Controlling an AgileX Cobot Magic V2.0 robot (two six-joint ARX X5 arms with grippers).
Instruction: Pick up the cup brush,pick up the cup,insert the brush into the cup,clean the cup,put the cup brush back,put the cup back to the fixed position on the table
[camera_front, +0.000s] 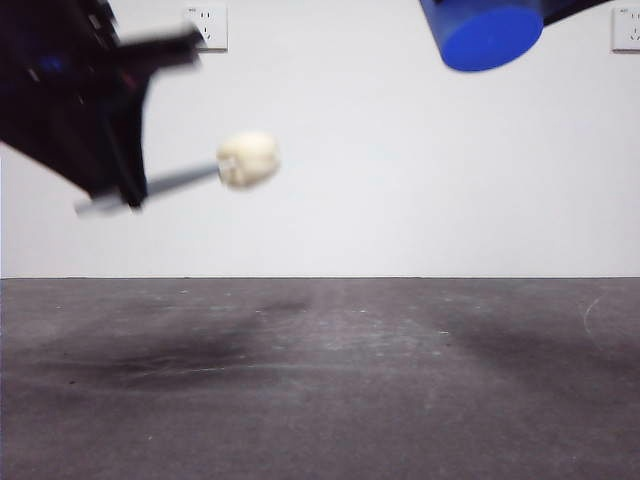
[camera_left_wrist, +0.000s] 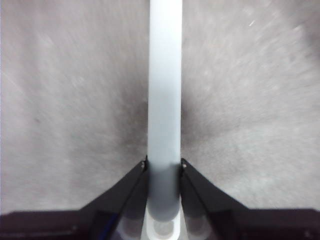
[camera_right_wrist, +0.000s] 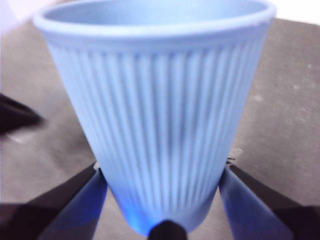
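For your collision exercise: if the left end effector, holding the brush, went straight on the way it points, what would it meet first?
Probably the table top: the left end effector points slantwise down at the table, with the cup higher. Depth is unclear.

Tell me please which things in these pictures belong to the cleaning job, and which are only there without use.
Belong to the job:
- cup brush, held in the air by the left gripper
- cup, held high by the right gripper
- table, where both go back

Only there:
- wall sockets on the white wall
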